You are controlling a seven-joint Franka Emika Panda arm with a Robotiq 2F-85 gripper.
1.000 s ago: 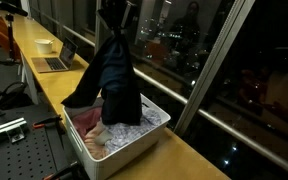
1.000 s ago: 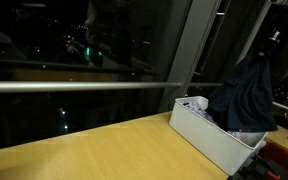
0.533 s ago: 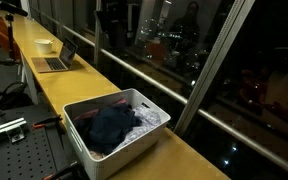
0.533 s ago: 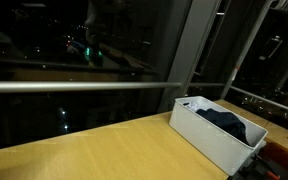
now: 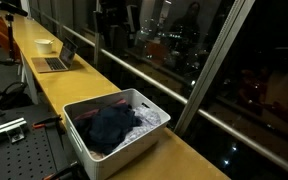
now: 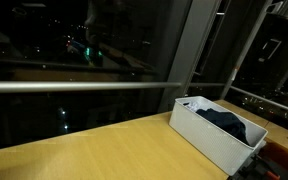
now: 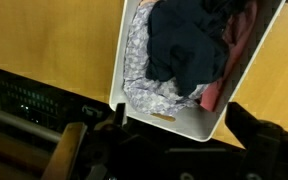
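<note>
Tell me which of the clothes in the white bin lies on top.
The dark navy garment: it lies bunched in the middle of the bin, over the pale patterned cloth and the pink piece, which show only at its edges.

One bin (image 5: 134, 152), several cloths (image 5: 109, 128), one laptop (image 5: 54, 62)

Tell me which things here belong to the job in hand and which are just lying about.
In the job: gripper, open above; dark garment in the white bin.
Lying about: laptop and bowl farther along the counter; patterned cloth in the bin.
</note>
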